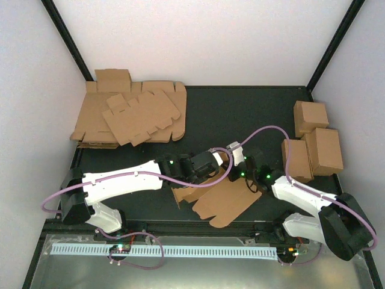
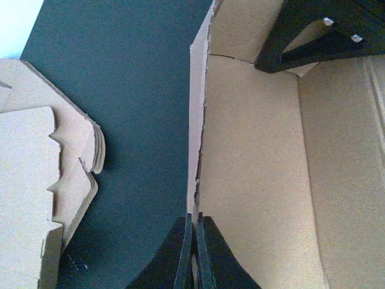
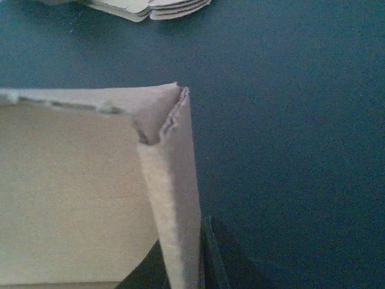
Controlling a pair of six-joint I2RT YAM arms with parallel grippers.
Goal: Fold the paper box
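The paper box lies near the table's front middle, its broad flap flat and its far walls raised between my two grippers. In the left wrist view my left gripper is shut on the top edge of an upright wall of the box. The right gripper's dark body shows at that wall's far end. In the right wrist view my right gripper pinches a doubled-over side wall of the box at a corner. From above, the left gripper and right gripper sit close together.
A thick heap of flat cardboard blanks lies at the back left, seen also as the heap beside the left gripper. Several folded boxes stand at the right edge. A white rail runs along the near edge.
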